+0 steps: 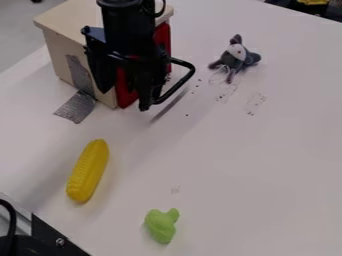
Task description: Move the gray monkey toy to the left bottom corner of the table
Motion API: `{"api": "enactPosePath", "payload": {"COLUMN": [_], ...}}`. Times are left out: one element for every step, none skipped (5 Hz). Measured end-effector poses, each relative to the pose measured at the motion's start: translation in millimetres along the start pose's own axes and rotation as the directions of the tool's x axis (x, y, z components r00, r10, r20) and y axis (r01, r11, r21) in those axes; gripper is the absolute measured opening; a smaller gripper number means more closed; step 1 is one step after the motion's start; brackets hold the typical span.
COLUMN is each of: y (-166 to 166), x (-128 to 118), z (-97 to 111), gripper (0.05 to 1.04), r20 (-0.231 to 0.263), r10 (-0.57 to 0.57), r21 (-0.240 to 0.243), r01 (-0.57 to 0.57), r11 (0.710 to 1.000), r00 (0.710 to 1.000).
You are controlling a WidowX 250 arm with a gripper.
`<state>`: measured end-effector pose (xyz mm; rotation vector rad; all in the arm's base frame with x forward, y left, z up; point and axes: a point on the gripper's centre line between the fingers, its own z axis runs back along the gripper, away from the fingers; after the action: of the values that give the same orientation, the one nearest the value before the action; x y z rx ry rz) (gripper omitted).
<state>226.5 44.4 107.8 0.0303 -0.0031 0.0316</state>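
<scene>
The black gripper (143, 97) hangs in the upper left of the camera view, in front of the wooden box with the red front. The gray monkey toy (238, 58) lies on the white table (254, 165) at the upper right, well to the right of the gripper and apart from it. It has a pale face patch, dark limbs spread out, and a thin loop of string at its side.
A wooden box (60, 37) with a red front stands at the upper left, gray tape (75, 107) at its base. Yellow toy corn (87, 170) lies at the left, a green toy (161, 225) near the bottom. Black hardware (47, 240) occupies the lower left corner.
</scene>
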Motion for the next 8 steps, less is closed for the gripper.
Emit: {"api": "enactPosePath", "payload": {"y": [-1,1,1,1,-3,-8,-15,-27], "x": [-3,31,72,115,157,190,213,222], "z": [-6,-8,-1,-1,3,1,-9,-35], "gripper": [1.0,1.0,1.0,1.0,1.0,1.0,0.999,1.0], "r20": [-0.025,0.004,0.045,0.078,0.12,0.144,0.146,0.097], "r10": [-0.001,-0.001,-0.029,-0.064,-0.092,-0.098,-0.107,-0.122], "r21": [-0.006,-0.015,-0.004,0.013,0.008,-0.003,-0.016,-0.034], "r01": [0.001,0.001,0.029,0.063,0.092,0.099,0.11,0.126], "r11": [1.0,1.0,1.0,0.998,0.996,0.995,0.994,0.991], "r00": [1.0,1.0,0.999,0.995,0.989,0.985,0.983,0.988]}}
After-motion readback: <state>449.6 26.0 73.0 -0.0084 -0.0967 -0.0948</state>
